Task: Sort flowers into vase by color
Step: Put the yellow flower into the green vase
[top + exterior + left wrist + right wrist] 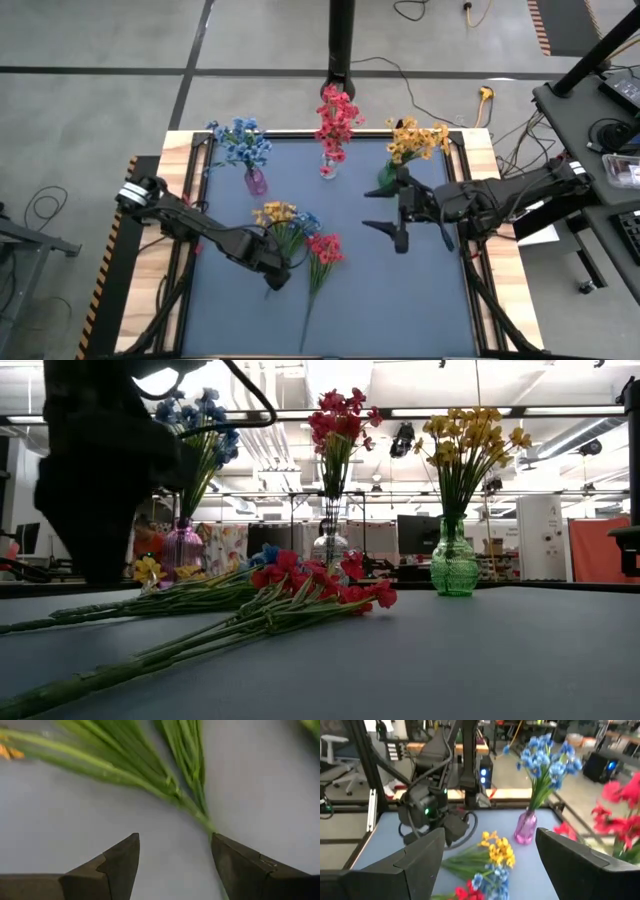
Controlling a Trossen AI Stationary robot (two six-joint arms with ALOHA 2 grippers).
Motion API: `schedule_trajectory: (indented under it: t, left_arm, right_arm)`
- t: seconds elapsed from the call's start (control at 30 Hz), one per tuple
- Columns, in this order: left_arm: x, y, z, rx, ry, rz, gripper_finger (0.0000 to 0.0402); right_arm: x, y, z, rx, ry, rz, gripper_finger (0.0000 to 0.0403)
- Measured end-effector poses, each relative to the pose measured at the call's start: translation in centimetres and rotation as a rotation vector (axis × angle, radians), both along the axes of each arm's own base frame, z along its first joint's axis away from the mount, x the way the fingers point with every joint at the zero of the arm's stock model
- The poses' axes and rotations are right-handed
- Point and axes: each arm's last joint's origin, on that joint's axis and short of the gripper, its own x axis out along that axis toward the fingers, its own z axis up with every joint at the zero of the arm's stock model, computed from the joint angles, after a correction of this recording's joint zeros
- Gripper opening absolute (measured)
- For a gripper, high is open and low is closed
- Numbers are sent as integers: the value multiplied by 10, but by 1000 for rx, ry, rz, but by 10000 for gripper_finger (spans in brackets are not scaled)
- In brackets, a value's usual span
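Note:
Loose flowers lie flat on the blue table: a yellow sprig (275,213), a blue one (308,222) and a red one (325,247), with stems (305,315) running toward the near edge. My left gripper (276,279) points down, open, low over the stems. In its wrist view (174,845) the green stems (187,802) meet just beyond one fingertip; I cannot tell whether they touch. My right gripper (400,232) hovers level and open to the right of the flowers, with nothing between its fingers (490,842).
Along the far edge stand a purple vase (255,181) with blue flowers, a clear vase (328,166) with red flowers and a green vase (388,176) with yellow flowers. Bare blue table lies toward the near right. Wooden borders (150,290) flank the mat.

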Motion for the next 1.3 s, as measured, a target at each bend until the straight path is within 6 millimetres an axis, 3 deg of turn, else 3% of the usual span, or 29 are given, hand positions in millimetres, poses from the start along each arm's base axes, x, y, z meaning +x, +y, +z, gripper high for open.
schedule_trajectory:
  t: [0.23, 0.6, 0.97, 1.3]
  left_arm:
    - [3, 2, -1, 83, -44, 49, 228]
    - [6, 4, -5, 161, -87, 103, 228]
    - [12, 2, -22, 195, -64, 115, 226]
    - [6, 3, -22, 202, 4, 86, 198]
  right_arm:
    - [-6, 2, -16, 84, 159, -27, 304]
    - [-23, -4, -50, 260, 483, -204, 304]
    - [-25, -4, -63, 268, 564, -251, 304]
    - [-25, -4, -63, 293, 561, -266, 304]
